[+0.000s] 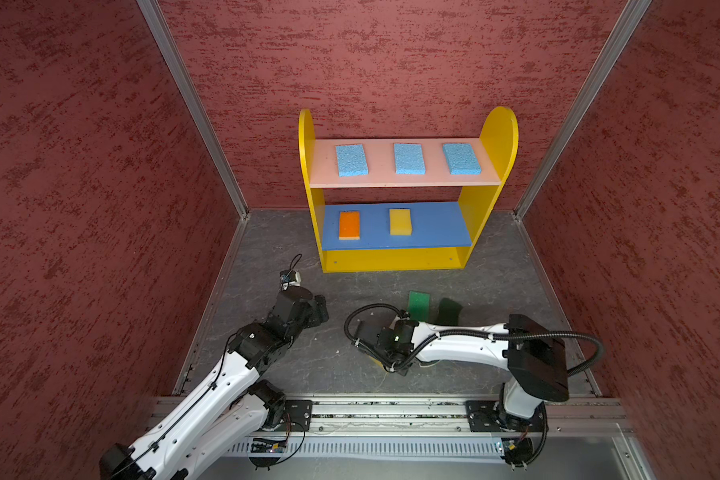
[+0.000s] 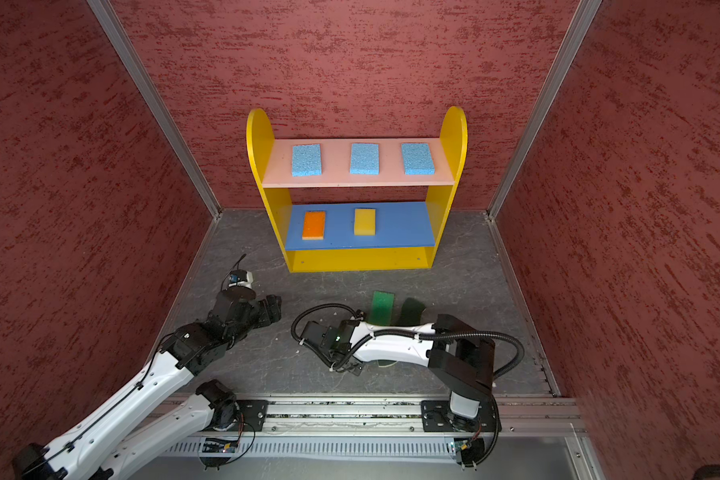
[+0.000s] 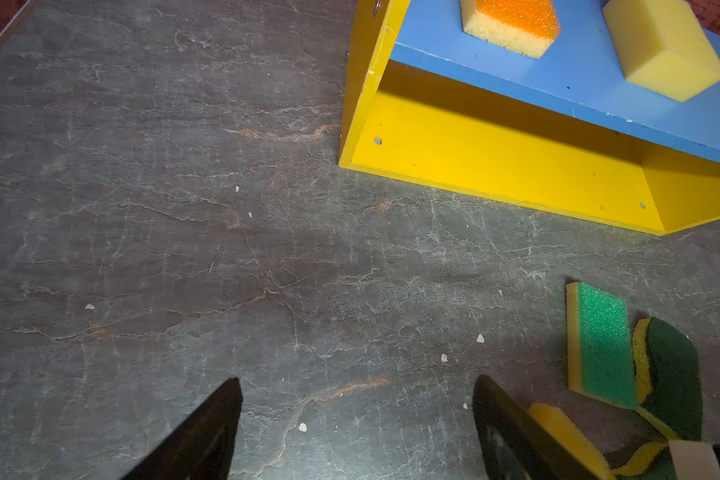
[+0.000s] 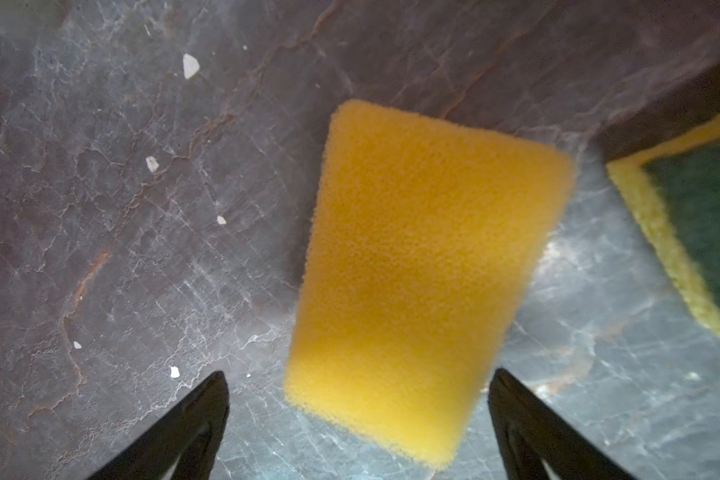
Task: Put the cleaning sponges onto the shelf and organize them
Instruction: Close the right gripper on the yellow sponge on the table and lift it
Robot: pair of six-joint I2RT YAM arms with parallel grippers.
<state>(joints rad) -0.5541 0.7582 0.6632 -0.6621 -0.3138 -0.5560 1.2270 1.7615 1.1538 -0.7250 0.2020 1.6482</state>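
The shelf [image 1: 497,137] stands at the back. Three light blue sponges [image 1: 409,158] lie in a row on its pink board. An orange-topped sponge [image 1: 349,225] and a yellow one [image 1: 400,221] lie on the blue board. On the floor, a bright green-topped sponge [image 1: 418,303] touches a dark green one [image 1: 449,311]. My right gripper [image 4: 359,372] hovers open over another yellow sponge [image 4: 425,270], its fingers apart from the sponge's near end; the arm hides both in both top views. My left gripper [image 3: 357,379] is open and empty over bare floor left of the shelf.
Red textured walls close in the grey stone floor [image 1: 267,249] on three sides. A second dark green sponge [image 4: 707,232] lies beside the yellow one. The shelf's yellow bottom level [image 3: 495,158] holds nothing. A metal rail [image 1: 391,411] runs along the front.
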